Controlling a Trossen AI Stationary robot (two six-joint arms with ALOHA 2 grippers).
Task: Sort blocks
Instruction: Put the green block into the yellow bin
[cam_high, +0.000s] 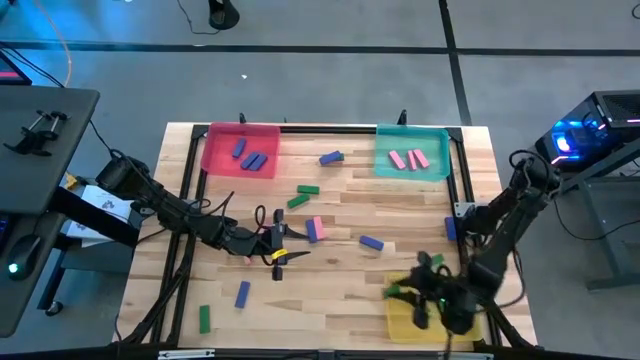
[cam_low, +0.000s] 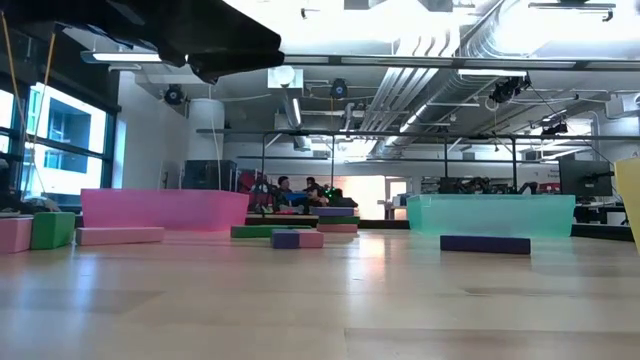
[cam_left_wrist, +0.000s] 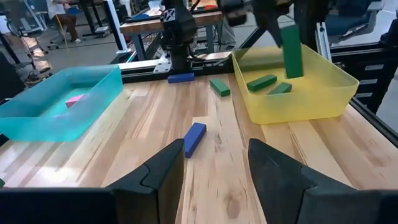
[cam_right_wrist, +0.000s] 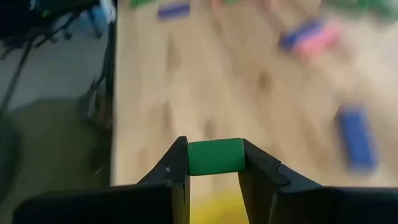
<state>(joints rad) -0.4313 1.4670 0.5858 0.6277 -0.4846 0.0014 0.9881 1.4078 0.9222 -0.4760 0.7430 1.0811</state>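
A pale wooden worktop (cam_high: 340, 215) is carrying three trays. The right gripper (cam_right_wrist: 214, 163) is pinching a green block (cam_right_wrist: 215, 155) above the yellow tray (cam_left_wrist: 311, 93), ready for release among matching greens. The left gripper (cam_left_wrist: 214, 165), fingers spread and empty, is facing a blue block (cam_left_wrist: 194, 138) mid-worktop.

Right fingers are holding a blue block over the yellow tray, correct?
Not quite: the block between the right gripper fingers is green, not blue, as the right wrist view shows. It is indeed over the yellow tray.
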